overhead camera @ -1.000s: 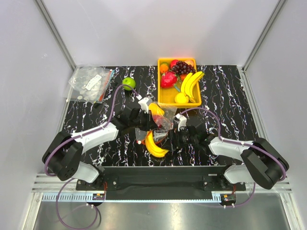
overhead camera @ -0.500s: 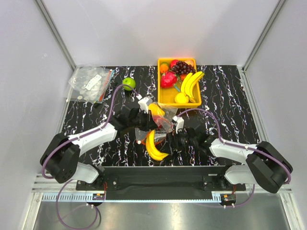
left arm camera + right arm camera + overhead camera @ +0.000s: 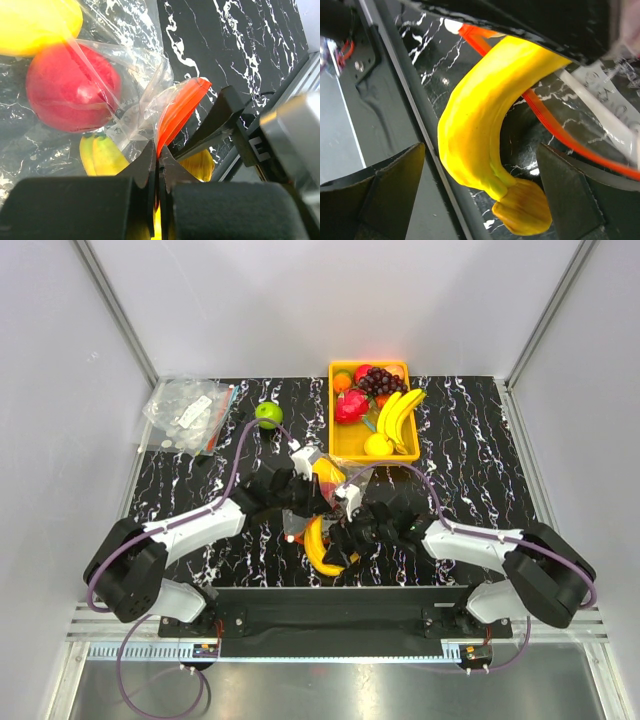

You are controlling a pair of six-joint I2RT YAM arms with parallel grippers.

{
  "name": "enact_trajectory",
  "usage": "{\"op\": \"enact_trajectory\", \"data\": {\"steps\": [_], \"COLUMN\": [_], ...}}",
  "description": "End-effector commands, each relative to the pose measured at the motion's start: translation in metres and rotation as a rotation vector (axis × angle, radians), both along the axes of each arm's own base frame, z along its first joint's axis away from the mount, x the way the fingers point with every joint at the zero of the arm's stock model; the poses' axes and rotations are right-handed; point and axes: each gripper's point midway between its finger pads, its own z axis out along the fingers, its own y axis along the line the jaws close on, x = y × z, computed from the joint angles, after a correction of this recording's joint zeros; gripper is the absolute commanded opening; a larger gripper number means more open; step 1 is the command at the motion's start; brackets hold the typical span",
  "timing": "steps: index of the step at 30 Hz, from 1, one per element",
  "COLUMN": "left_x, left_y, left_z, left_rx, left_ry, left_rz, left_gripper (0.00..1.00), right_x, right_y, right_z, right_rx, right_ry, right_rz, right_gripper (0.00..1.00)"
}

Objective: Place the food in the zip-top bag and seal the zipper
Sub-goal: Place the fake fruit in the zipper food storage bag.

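Left pincer (image 3: 158,159) clamped shut on the zipper (image 3: 181,111), holding one lip of the zip-top bag (image 3: 125,30) up off the desk (image 3: 240,40). Right pincer (image 3: 480,192) spread wide and gripping nothing, its fingers straddling the banana (image 3: 480,125) at the near desk edge.

Change over the last second: right arm has slid left, from beside the bag to over the banana. Left arm and bag barely shifted.

Reading: a grasp on the banana is being lined up, to feed it into the held mouth. Already inside the bag: red fruit (image 3: 70,90). Sealing not begun.

Hidden: banana's far end runs under a dark pincer body, possibly already past the mouth; can't say. From above, the right wrist covers part of it
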Motion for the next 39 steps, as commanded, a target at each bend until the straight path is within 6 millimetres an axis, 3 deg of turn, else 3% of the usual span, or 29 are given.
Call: {"op": "enact_trajectory", "data": {"steps": [1,6,9,13,16,21,27,30,39], "left_x": [0.0,0.002,0.003,0.002,0.001,0.001,0.003,0.001,-0.008], "left_y": [-0.007,-0.006,-0.006,-0.006,-0.006,-0.004,-0.002,-0.002,-0.007], "left_z": [0.006,0.003,0.001,0.002,0.002,0.009,0.02,0.021,0.031], "left_rx": [-0.034,-0.019,-0.011,-0.017,-0.016,-0.017,-0.022,-0.025,-0.027], "left_ry": [-0.043,-0.054,-0.053,-0.048,-0.047,-0.069,-0.097,-0.1,-0.124], "left_rz": [-0.043,-0.039,-0.035,-0.043,-0.044,-0.045,-0.035,-0.035,-0.051], "left_gripper": [0.0,0.0,0.0,0.0,0.0,0.0,0.0,0.0,0.0], "right_x": [0.003,0.015,0.01,0.002,-0.008,-0.024,-0.024,-0.02,-0.026], "right_y": [0.016,0.01,0.009,0.008,0.007,0.011,0.014,0.013,0.023], "right_z": [0.014,0.023,0.025,0.018,0.001,-0.022,-0.033,-0.032,0.006], "right_rx": [0.044,0.036,0.031,0.003,-0.059,-0.141,-0.212,-0.224,-0.119], "right_ry": [-0.132,-0.294,-0.37,-0.384,-0.37,-0.363,-0.384,-0.402,-0.436], "right_rz": [0.134,0.137,0.171,0.215,0.273,0.319,0.305,0.285,0.333], "right_gripper": [1.0,0.98,0.9,0.88,0.84,0.85,0.74,0.6,0.42]}}
